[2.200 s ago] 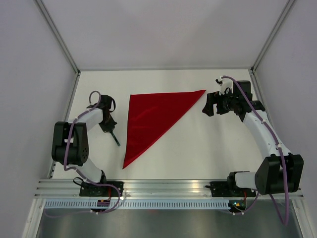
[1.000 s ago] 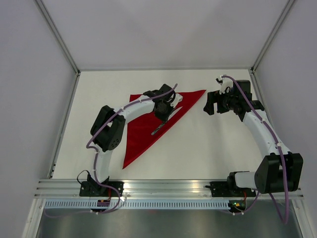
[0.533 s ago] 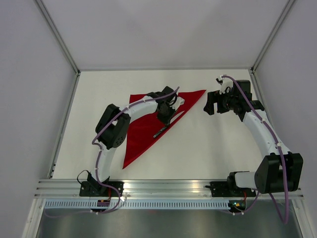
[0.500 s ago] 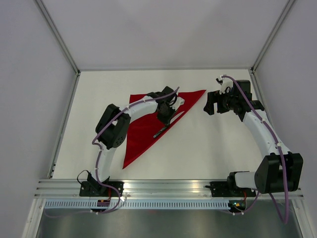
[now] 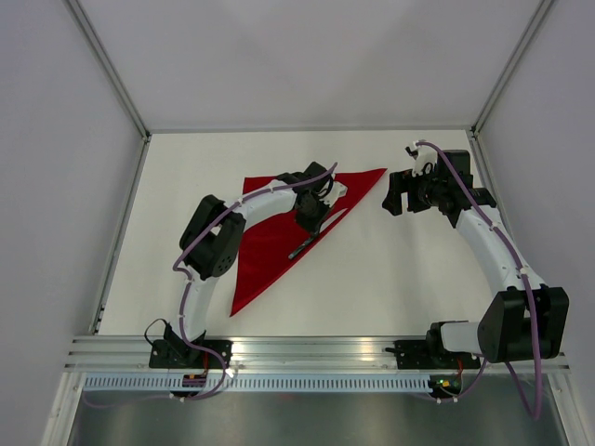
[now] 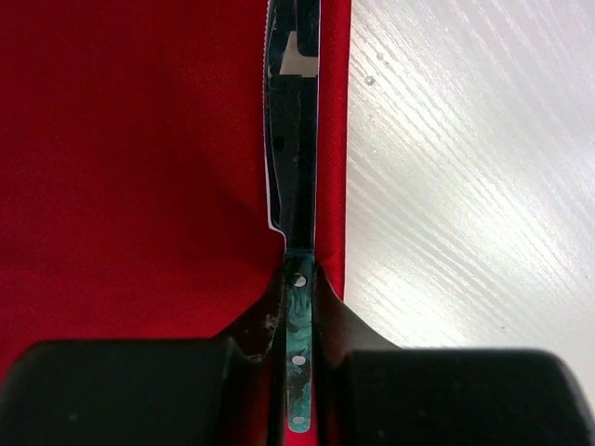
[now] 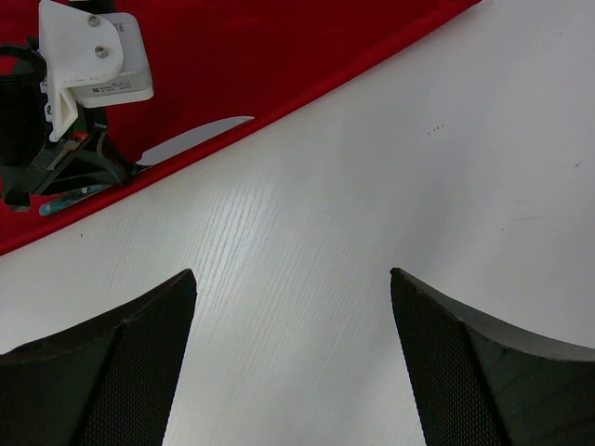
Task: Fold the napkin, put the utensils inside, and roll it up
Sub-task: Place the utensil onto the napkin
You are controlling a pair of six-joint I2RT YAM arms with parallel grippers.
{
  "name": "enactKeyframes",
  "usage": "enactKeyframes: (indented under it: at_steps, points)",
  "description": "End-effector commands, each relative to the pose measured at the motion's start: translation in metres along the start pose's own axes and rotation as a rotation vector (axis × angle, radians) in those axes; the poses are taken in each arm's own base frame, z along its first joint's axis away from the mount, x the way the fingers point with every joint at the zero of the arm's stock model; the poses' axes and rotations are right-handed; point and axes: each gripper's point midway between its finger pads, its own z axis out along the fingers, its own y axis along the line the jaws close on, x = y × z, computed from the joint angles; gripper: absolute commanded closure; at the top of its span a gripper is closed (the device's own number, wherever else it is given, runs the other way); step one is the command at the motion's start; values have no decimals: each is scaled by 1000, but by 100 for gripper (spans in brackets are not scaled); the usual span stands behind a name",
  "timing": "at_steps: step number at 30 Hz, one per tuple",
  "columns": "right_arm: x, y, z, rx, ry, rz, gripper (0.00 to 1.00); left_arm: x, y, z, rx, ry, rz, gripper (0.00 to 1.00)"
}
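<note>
Napkin (image 5: 270, 223) lay folded in a triangle on the table (image 5: 390, 288), nearer its far edge. Left gripper (image 6: 299, 279) clamped a utensil (image 6: 293, 139) by the handle, along the napkin's diagonal edge. Right gripper (image 7: 290, 279) gaped wide beside the napkin's right tip.

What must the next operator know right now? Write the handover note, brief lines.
Left tool: shut on the handle of a knife, with the blade stretched over the napkin along its long edge.
Right tool: open and empty, hovering over bare table just off the napkin's right corner.
Done: napkin folded into a triangle and lying flat.
Left: release the knife onto the cloth, then roll the napkin up around it. No other cutlery is in view.
</note>
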Motion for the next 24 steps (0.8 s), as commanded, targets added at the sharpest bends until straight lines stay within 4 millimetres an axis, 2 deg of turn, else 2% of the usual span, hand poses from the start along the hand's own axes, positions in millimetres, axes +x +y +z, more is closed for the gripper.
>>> enactKeyframes:
  at_steps: [1, 4, 11, 15, 18, 21, 24]
  points:
    - [-9, -1, 0, 10, -27, -13, 10, -10, -9, -1, 23, -20, -18, 88]
    - [-8, -2, 0, 10, -26, -12, 10, -13, -8, -4, 18, -29, -16, 81]
    - [-9, -1, 0, 6, -29, -14, 10, -19, -8, -12, 1, -49, -11, 57]
    - [-9, 0, 0, 1, -27, -13, 10, -26, -6, -22, -16, -76, -7, 52]
    - [-9, 1, 0, -5, -29, -12, 10, -39, -8, -36, -22, -118, 0, 50]
    - [-10, 2, -1, -11, -33, -20, 10, -58, -12, -61, -21, -190, -21, 48]
    - [-15, 4, -3, -13, -49, -40, 10, -76, -10, -96, -53, -277, -49, 46]
